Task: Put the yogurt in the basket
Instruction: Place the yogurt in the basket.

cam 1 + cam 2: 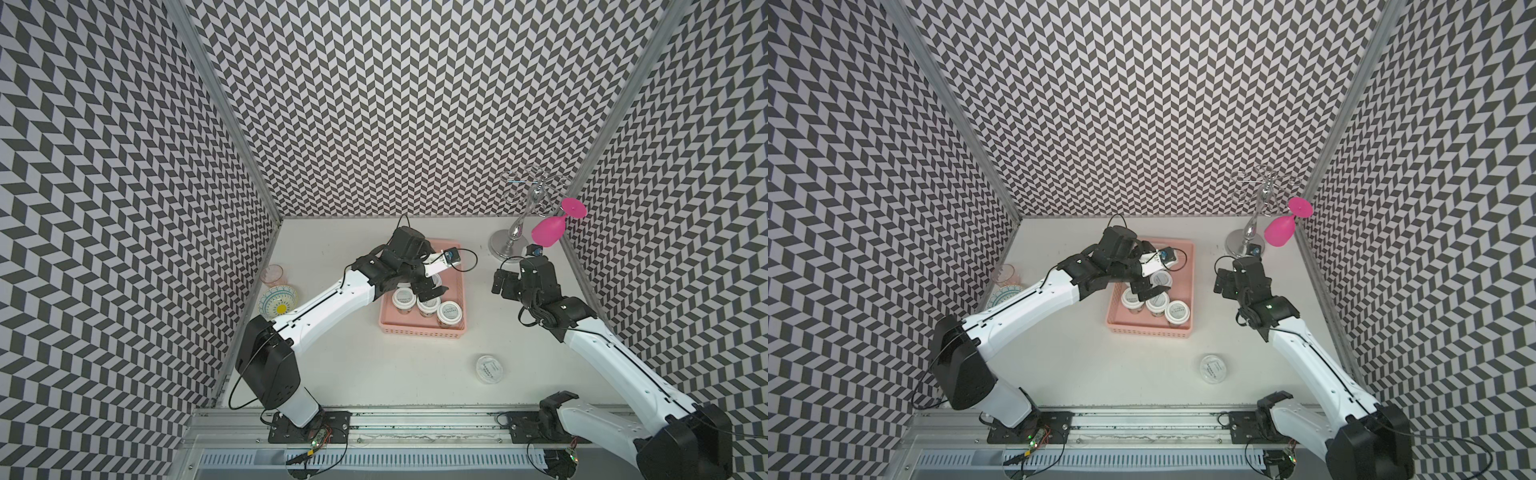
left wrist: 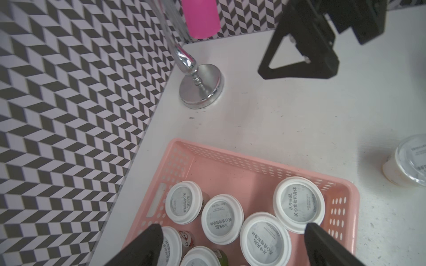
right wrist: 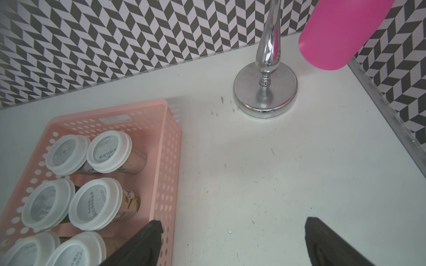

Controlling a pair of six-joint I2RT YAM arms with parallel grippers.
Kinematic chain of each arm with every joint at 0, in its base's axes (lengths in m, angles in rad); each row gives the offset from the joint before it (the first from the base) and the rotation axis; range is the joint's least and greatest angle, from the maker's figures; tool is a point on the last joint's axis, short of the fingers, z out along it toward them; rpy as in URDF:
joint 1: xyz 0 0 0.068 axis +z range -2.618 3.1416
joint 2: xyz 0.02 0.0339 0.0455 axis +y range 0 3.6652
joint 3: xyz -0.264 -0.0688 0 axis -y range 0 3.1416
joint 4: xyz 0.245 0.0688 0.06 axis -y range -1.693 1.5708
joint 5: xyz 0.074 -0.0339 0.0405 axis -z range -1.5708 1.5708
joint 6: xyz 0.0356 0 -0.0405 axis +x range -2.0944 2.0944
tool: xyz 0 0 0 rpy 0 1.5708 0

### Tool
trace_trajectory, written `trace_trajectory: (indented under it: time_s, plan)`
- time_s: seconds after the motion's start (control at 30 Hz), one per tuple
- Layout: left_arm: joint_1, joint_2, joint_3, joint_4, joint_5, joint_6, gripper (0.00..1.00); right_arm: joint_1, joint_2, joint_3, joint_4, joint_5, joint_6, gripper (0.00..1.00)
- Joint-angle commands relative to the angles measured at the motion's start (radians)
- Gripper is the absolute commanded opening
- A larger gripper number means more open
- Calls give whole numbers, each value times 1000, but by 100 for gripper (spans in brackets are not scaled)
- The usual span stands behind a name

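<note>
White tabletop: left gripper gapes empty above basket, right gripper gapes empty

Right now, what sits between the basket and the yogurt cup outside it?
Nothing: bare tabletop runs from the basket to the lone yogurt cup, clear in both top views.

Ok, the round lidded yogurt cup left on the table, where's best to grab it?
Grip the small round clear-lidded yogurt cup across its side wall just under the lid, coming down from above: it stands upright, lid up, nothing touching it.
</note>
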Motion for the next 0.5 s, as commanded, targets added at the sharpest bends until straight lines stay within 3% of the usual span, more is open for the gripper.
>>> trace_trajectory:
  time_s: [0.0,0.23,0.47]
  plan:
    - [25,-73,-40,93,-29,-129,100,-3,-37,26,-91,-60,59,98]
    - [139,-170,-102,117,-43,-275,100,63,-94,-17,-226,-76,151,96]
    - [252,-226,-158,127,-20,-327,100,205,-146,-42,-330,-81,287,95]
